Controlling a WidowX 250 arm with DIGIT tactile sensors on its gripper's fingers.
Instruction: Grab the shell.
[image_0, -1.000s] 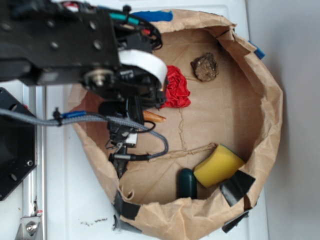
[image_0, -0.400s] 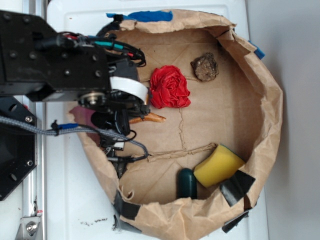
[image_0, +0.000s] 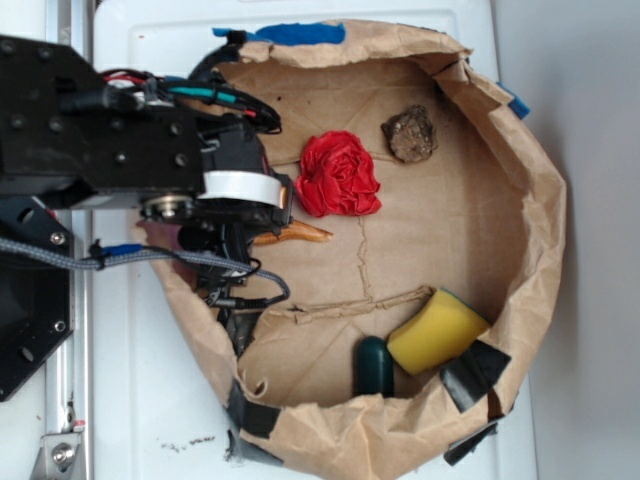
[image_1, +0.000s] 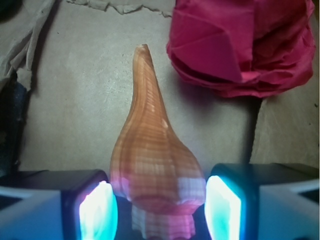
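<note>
The glossy tan-orange spiral conch shell (image_1: 150, 170) is seen in wrist view lying on the brown paper floor w/ its wide knobby end between the two glowing cyan-white finger pads (image_1: 98, 214) of the black WidowX gripper (image_1: 159, 212); long pointed tail is aimed away from the camera, toward the crumpled red cloth (image_1: 245, 45), which sits just beside the tail on the right, apart from it. Pads are spread either side of the shell's body; no clear gaps appear on either side, so jaws are read as closed on the shell. In ext. view only the shell's pointed tail (image_0: 300, 233) is seen poking out from under the black arm; gripper itself (image_0: 250, 215) is mostly hidden by the wrist housing there. Shell is located at the left side of the round brown paper-bag basin (image_0: 540, 200), near its left wall, just below the red cloth (image_0: 340, 175). A rough dark-brown rock lump (image_0: 410, 133) is seen right of the cloth, well apart from the shell. A yellow sponge block (image_0: 437, 330) and a dark green rounded obj. (image_0: 374, 366) are seen touching, near the basin's lower wall. Black tape patches (image_0: 472, 374) are seen on the lower rim, blue tape (image_0: 295, 32) on the upper rim. Basin rests on a white surface (image_0: 140, 420).
</note>
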